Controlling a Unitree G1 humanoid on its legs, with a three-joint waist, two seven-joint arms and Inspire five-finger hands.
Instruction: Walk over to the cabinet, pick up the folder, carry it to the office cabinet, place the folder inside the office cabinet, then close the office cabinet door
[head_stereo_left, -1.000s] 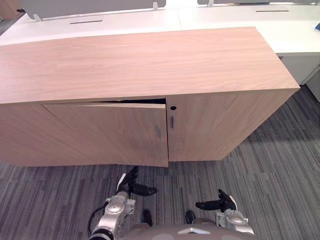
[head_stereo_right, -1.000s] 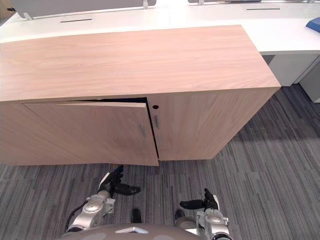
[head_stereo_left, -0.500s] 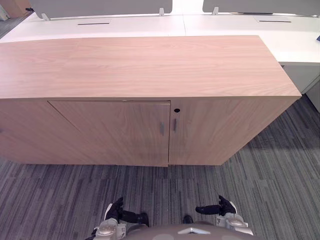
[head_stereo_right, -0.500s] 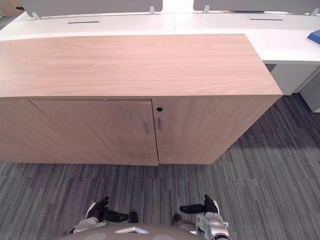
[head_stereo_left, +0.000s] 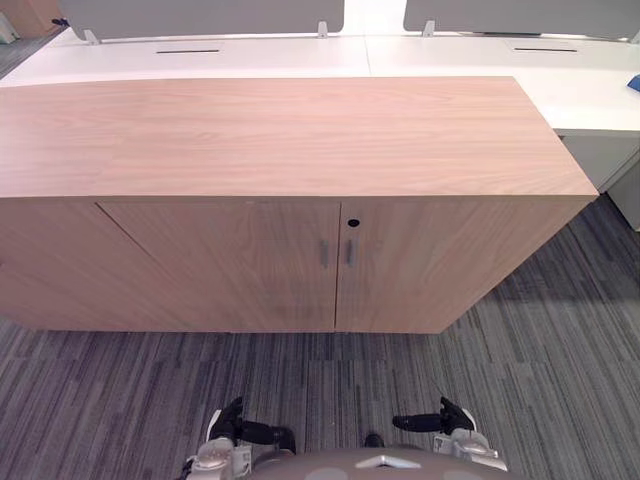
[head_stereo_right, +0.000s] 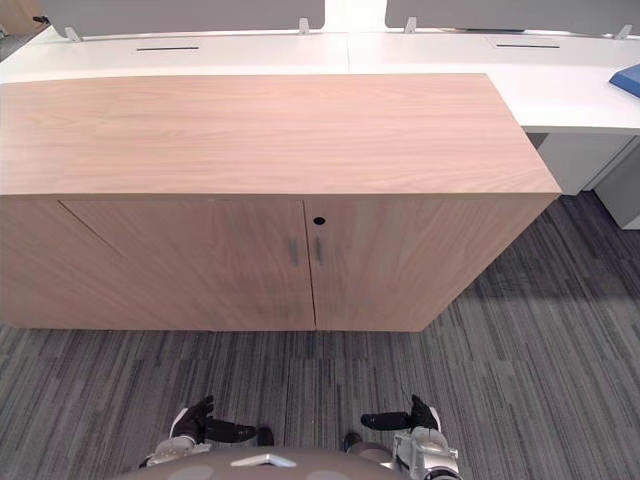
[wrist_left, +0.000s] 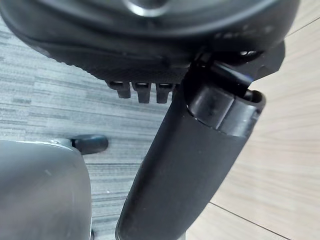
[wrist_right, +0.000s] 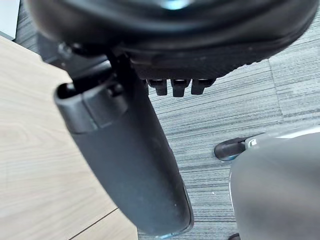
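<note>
The wooden office cabinet (head_stereo_left: 280, 130) stands in front of me with both doors flush. Its left door (head_stereo_left: 230, 265) and right door (head_stereo_left: 430, 260) meet at two small grey handles (head_stereo_left: 336, 252) under a dark keyhole (head_stereo_left: 353, 222). My left hand (head_stereo_left: 235, 432) hangs low over the carpet, well short of the doors, fingers relaxed and holding nothing. My right hand (head_stereo_left: 445, 420) hangs level with it, also open and holding nothing. The left wrist view has the left hand's thumb (wrist_left: 190, 165) beside the cabinet's wood (wrist_left: 280, 150); the right wrist view has the right hand's thumb (wrist_right: 130, 155).
White desks (head_stereo_left: 300, 55) with grey screens run behind the cabinet. A flat blue thing (head_stereo_right: 628, 78) lies on the desk at the far right. Grey striped carpet (head_stereo_left: 560, 330) lies between me and the doors and stretches off to the right.
The left door, ajar a second ago, has swung shut. My left hand has drawn back from it and dropped low. The view has shifted a little.
</note>
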